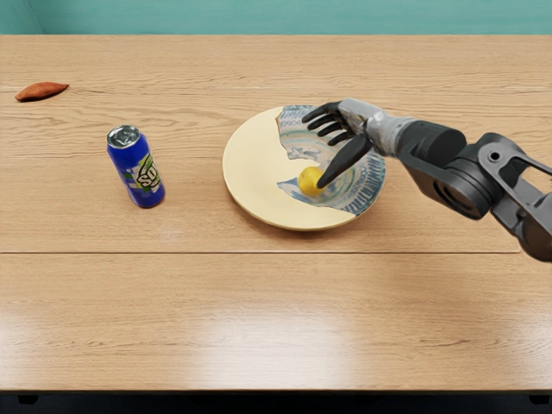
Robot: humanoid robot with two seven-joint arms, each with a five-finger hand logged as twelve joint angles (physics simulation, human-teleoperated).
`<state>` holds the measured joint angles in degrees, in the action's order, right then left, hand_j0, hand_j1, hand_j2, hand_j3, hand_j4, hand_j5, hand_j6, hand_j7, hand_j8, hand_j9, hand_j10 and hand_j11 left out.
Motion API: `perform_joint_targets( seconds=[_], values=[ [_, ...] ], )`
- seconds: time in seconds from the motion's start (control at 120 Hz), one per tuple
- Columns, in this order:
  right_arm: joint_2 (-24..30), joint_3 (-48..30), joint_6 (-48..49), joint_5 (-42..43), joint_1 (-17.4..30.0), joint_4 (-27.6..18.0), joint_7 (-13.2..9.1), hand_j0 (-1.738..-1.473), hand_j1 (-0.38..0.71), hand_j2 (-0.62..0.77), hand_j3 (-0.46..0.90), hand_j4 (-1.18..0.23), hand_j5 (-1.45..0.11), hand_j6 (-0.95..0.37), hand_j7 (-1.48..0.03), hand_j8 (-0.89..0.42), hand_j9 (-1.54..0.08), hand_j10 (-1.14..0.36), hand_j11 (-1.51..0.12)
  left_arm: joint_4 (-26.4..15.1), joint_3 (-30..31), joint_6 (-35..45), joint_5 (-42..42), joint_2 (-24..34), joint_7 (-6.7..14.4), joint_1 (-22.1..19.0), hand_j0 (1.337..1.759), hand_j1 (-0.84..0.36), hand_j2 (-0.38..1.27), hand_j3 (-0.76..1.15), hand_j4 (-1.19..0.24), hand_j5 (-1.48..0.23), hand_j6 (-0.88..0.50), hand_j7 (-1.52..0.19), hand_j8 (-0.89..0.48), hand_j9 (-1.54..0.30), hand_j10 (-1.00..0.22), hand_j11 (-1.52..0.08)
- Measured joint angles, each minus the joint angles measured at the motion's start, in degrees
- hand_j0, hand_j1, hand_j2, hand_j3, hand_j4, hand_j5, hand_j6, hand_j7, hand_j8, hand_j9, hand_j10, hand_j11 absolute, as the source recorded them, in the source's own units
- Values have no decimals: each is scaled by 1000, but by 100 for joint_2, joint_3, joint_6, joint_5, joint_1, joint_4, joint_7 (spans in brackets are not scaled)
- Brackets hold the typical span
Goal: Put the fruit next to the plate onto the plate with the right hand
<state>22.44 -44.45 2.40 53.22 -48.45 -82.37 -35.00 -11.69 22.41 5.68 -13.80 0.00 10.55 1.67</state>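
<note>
- The robot's right hand [348,128] hovers over the plate [254,164], its arm reaching in from the right edge of the table [276,310].
- The four fingers [326,122] are spread apart and only loosely bent, gripping nothing. The thumb [343,161] points down and away from them.
- The small yellow fruit [308,181] lies on the plate just beside the thumb tip, below the fingers. Whether the thumb touches it cannot be told from this view.
- With the fruit resting on the plate's patterned part and no finger wrapped around it, the task looks all but done. The open hand suits a let-go, not a grasp.
- The hand hangs low over the plate, likely so the round fruit would not roll off on release. A careless lift of the thumb could nudge it.
- A blue can [135,166] stands upright well out beyond the fingertips, clear of the plate.
- A reddish-brown vegetable [40,90] lies farther out the same way, near the table's far corner.
- The left arm is out of view.
</note>
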Motion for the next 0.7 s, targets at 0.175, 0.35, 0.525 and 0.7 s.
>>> perform_joint_targets(
  seconds=[0.175, 0.35, 0.525, 0.7],
  values=[
    [-51, -1771, 2524, -1983, 745, 156, 0, -1658, -186, 93, 0, -163, -223, -136, -216, -112, -220, -139, -222, 0, 0, 1, 0, 0, 0, -6, 1658, 349, 0, 0, 0, 0, 0, 0, 0, 0, 0, 0],
    [-68, -3685, 3123, -3102, 2428, 157, 0, -1658, -254, 35, 0, -91, -123, -80, -120, -69, -122, -81, -123, 0, 0, 0, 0, 0, 0, -7, 1658, 349, 0, 0, 0, 0, 0, 0, 0, 0, 0, 0],
    [-32, -4943, 3235, -3622, 3564, 159, 0, -1658, -284, 11, 0, -59, -80, -54, -78, -50, -79, -55, -79, -11, 8, -3, -1, 0, 0, 0, 1658, 349, 0, 0, 0, 0, 0, 0, 0, 0, 0, 0],
    [91, -5596, 3255, -4026, 4051, 167, 0, -1658, -296, 1, 0, -45, -61, -43, -60, -41, -61, -44, -61, -11, 4, -4, -1, 0, 0, 9, 1658, 349, 0, 0, 0, 0, 0, 0, 0, 0, 0, 0]
  ],
)
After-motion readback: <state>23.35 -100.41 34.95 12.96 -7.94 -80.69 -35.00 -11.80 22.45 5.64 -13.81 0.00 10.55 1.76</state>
